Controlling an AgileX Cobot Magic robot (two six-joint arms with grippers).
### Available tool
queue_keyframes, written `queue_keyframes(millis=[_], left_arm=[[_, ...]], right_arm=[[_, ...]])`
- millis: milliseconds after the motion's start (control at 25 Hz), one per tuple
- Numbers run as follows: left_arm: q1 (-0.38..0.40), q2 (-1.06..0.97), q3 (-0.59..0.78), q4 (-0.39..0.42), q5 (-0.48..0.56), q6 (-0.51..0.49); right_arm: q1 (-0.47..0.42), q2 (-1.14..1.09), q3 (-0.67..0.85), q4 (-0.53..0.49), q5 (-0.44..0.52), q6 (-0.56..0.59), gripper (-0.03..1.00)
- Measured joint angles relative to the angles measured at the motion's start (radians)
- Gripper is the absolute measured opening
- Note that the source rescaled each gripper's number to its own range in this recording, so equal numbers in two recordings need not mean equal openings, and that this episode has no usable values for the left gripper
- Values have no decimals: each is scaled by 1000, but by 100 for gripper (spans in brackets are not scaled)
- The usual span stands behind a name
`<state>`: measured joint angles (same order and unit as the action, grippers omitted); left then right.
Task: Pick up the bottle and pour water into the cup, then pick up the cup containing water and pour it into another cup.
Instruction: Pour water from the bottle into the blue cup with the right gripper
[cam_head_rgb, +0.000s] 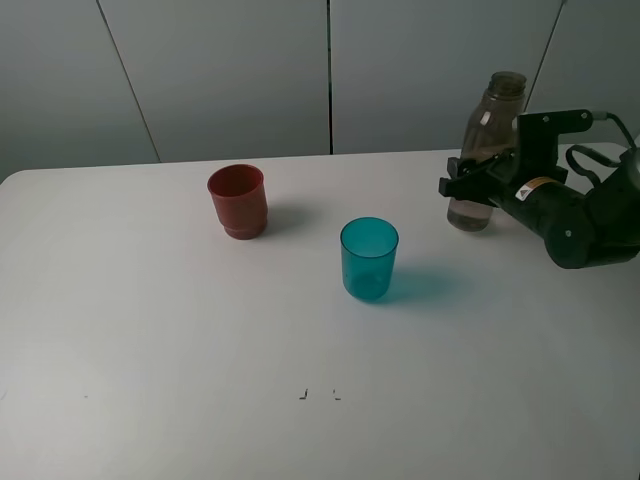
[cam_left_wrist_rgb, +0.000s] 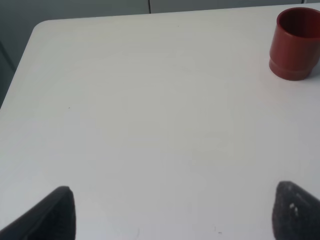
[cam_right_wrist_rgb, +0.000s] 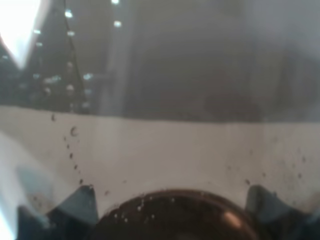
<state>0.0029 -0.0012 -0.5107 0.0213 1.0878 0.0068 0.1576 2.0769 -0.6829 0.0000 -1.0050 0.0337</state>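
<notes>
The smoky grey-brown bottle (cam_head_rgb: 490, 130) stands upright at the back right of the table, with some water in its lower part. My right gripper (cam_head_rgb: 470, 186) has a finger on either side of the bottle's lower half and grips it. In the right wrist view the bottle (cam_right_wrist_rgb: 160, 100) fills the picture, with my right gripper (cam_right_wrist_rgb: 169, 200) around it. The teal cup (cam_head_rgb: 369, 260) stands upright near the table's middle. The red cup (cam_head_rgb: 238, 200) stands upright to its back left and also shows in the left wrist view (cam_left_wrist_rgb: 295, 45). My left gripper (cam_left_wrist_rgb: 175, 215) is open and empty above bare table.
The white table (cam_head_rgb: 150, 350) has a rounded back left corner (cam_left_wrist_rgb: 40, 27). Grey wall panels stand behind it. Two small dark marks (cam_head_rgb: 318, 394) lie near the front middle. The left arm is out of the high view.
</notes>
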Motion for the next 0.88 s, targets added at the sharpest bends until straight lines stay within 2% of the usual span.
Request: queue_keyframes(millis=[360,520,720,880], left_arm=[[0,0,0,0,0,0],[0,0,0,0,0,0],[0,0,0,0,0,0],[0,0,0,0,0,-7]], right_arm=[[0,-173,2,-60,151,-50,0],[29,-231,2,-69,226,-83,0],[91,-247,2,-90,263,-327,0],[104,-247,2,-92,266,-498,0]])
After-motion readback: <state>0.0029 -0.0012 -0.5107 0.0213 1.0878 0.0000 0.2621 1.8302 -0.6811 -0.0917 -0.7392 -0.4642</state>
